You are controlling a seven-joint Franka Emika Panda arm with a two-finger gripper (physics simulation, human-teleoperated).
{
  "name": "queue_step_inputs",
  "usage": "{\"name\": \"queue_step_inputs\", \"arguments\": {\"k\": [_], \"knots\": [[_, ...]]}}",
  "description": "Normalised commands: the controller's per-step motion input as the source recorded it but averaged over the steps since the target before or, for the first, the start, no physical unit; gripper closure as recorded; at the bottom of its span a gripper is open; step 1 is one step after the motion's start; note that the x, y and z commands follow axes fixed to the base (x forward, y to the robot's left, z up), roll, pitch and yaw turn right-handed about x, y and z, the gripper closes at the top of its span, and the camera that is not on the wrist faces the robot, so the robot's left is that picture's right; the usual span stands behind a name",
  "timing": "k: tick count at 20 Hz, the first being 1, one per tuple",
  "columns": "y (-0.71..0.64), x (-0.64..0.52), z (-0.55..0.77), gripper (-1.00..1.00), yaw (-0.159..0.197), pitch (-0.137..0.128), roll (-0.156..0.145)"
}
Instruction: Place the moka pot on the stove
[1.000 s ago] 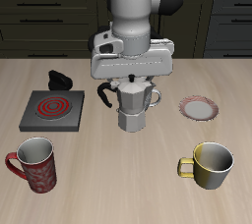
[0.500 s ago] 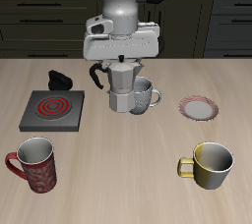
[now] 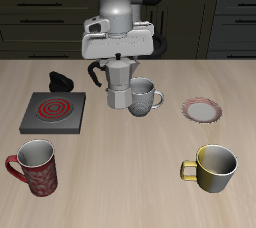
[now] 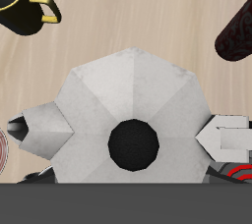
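the moka pot (image 3: 120,80) hides part of the grey mug (image 3: 145,97); gripper (image 3: 118,60) fingertips unseen.

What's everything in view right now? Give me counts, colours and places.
moka pot: one, silver with black handle, held off the table in the gripper
stove: one, dark grey with red ring, beside the pot
grey mug: one, behind the pot
red mug: one, near the front edge
yellow mug: one, near the front edge
plate: one, white, red rim
black object: one, behind the stove
gripper: one, white, closed on the pot's top
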Motion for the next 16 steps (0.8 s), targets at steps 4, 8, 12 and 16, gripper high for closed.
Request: {"name": "queue_step_inputs", "arguments": {"k": [4, 8, 12, 16], "knots": [[-0.28, -0.32, -0.03, 1.00, -0.025, -0.016, -0.032], [-0.15, -0.33, -0.08, 1.00, -0.005, -0.022, -0.010], [-0.21, -0.46, -0.08, 1.00, -0.003, -0.039, 0.005], [-0.25, -0.24, -0.08, 1.00, 0.014, -0.023, -0.007]]}}
